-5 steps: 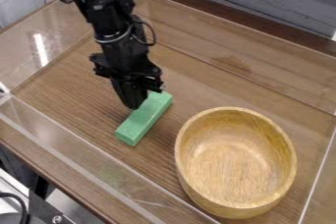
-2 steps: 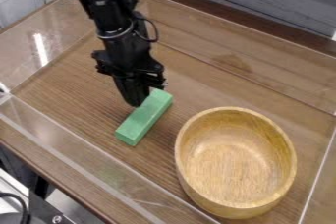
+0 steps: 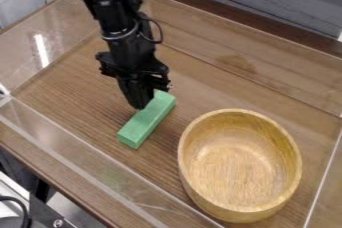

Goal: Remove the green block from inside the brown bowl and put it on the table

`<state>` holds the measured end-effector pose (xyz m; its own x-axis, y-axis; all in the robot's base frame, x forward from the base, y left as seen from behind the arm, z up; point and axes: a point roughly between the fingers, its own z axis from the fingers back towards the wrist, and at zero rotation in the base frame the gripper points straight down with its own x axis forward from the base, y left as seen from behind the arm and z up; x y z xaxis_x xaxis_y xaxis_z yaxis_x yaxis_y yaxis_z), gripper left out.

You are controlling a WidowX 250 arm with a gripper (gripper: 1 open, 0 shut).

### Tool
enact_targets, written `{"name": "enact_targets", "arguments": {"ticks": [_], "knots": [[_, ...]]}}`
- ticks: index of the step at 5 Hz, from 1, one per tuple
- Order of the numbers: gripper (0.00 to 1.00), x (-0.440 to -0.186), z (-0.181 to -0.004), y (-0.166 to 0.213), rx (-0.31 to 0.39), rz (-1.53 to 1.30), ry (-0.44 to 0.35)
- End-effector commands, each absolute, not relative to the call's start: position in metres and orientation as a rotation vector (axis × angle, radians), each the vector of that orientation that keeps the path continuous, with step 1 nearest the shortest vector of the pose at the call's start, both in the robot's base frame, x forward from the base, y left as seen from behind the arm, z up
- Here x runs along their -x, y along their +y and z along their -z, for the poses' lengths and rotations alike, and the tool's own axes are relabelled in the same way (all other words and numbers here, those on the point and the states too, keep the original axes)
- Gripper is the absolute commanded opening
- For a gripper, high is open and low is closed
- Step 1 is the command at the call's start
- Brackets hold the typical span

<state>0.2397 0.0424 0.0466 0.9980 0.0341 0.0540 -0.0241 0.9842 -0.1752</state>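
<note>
**Watching a closed end effector at the green block's far end**

Camera view, the only one I have: I see the green block [image 3: 143, 122] lying flat on the tabletop [image 3: 254, 82], outside the brown bowl [image 3: 241, 167] and just to its left. The two are close but not touching. The block runs diagonally, with its near end towards the front clear wall [image 3: 54, 142] and its far end under the arm [image 3: 107, 12].

The black arm reaches in from the upper left and points the end effector [image 3: 139, 98] steeply down. Its fingers are drawn together with no gap showing between them, and their tips sit right at the block's far end. From this angle I cannot tell whether they pinch that end or only rest against it.

The bowl stands upright on the tabletop at the lower right. Its whole wooden inside is bare to the camera.
</note>
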Motion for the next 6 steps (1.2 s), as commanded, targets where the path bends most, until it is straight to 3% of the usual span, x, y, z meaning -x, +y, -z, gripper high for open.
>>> {"name": "enact_targets", "arguments": {"ticks": [1, 6], "knots": [[0.00, -0.2512, -0.0580, 0.0434, 0.167, -0.019, -0.100], [0.00, -0.2535, -0.0617, 0.0409, 0.184, -0.006, -0.074]]}}
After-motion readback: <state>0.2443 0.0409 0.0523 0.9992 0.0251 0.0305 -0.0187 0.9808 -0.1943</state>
